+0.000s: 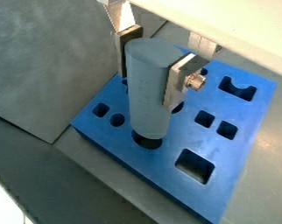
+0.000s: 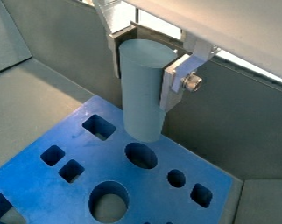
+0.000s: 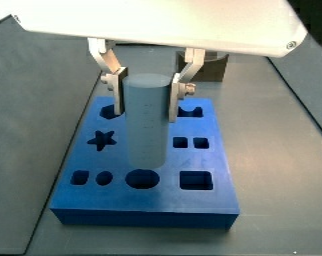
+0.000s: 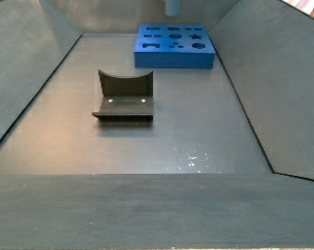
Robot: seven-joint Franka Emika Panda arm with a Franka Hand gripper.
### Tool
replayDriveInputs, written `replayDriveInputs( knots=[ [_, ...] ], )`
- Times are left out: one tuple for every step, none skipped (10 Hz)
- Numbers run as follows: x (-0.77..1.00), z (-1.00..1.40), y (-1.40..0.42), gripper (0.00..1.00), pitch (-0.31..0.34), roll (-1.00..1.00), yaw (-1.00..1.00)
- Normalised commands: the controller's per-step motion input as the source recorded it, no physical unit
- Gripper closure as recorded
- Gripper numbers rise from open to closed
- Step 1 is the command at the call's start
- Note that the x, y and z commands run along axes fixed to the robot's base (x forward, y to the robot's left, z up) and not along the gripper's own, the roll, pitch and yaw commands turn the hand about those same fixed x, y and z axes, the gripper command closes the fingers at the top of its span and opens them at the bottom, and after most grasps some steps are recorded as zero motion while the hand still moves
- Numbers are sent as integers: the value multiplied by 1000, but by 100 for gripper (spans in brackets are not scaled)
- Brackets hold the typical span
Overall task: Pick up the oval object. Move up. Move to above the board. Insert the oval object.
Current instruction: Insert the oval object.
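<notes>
My gripper (image 1: pixel 155 63) is shut on the oval object (image 1: pixel 147 92), a tall pale grey-blue post held upright near its top. The silver fingers (image 1: pixel 179 80) press its two sides in both wrist views. It also shows in a wrist view (image 2: pixel 144 92) and a side view (image 3: pixel 148 120), with the gripper (image 3: pixel 149 97) around it. The post hangs over the end row of holes in the blue board (image 1: pixel 109 127), its lower end still above a dark hole (image 2: pixel 140 156). It has not entered yet. The board lies at the far end in a side view (image 4: pixel 173 59).
The dark L-shaped fixture (image 4: pixel 125 98) stands on the grey floor, well short of the board. Other holes lie near the post: a star (image 3: pixel 104 138), a large circle (image 3: pixel 142 180) and a square (image 3: pixel 195 181). Grey walls enclose the floor.
</notes>
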Motion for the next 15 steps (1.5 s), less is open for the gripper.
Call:
replayDriveInputs(
  knots=[
    [-143,-700,-129,100,-141,33,20],
    [0,-66,-3,100,-40,-7,11],
    [-3,-151,-94,100,-69,0,0],
    [-34,-551,-71,100,-100,-19,0],
    [0,-157,-37,100,-24,-34,0],
    [0,0,0,100,0,10,0],
    [0,-37,0,100,0,1,0],
    [0,-166,0,100,0,0,0],
    [0,-74,106,100,0,1,0],
    [0,-49,86,100,0,0,0],
    [0,-71,57,100,0,0,0],
    [0,-151,0,100,-6,0,0],
    [6,-214,0,100,-11,0,0],
    [11,-163,51,100,0,-9,0],
    [0,-203,0,100,-21,0,0]
  ],
)
